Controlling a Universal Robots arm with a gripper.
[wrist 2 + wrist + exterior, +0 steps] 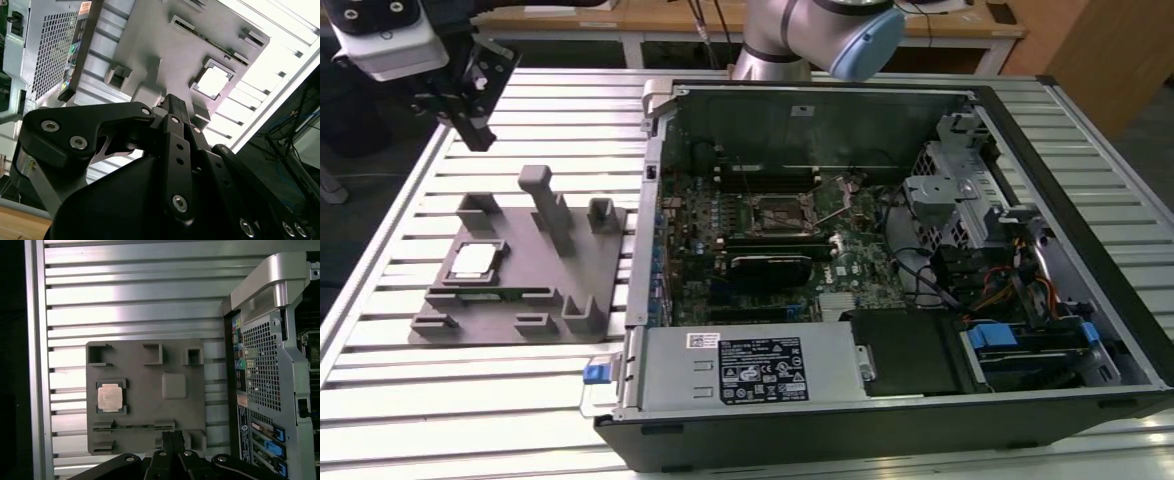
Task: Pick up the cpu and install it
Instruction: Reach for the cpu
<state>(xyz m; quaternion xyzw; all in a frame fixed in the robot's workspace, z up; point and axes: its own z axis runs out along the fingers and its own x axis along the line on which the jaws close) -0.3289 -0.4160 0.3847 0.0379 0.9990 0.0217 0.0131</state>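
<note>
Grey fixture plate (527, 265) on slatted table (454, 400), beside open computer case (961, 420).

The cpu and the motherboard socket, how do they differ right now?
The cpu lies on the grey fixture plate, outside the computer case; the socket sits on the motherboard inside that open case. The cpu has a pale silvery top; the socket shows a dark centre in a metal frame. Both are roughly square and lie flat.
</note>
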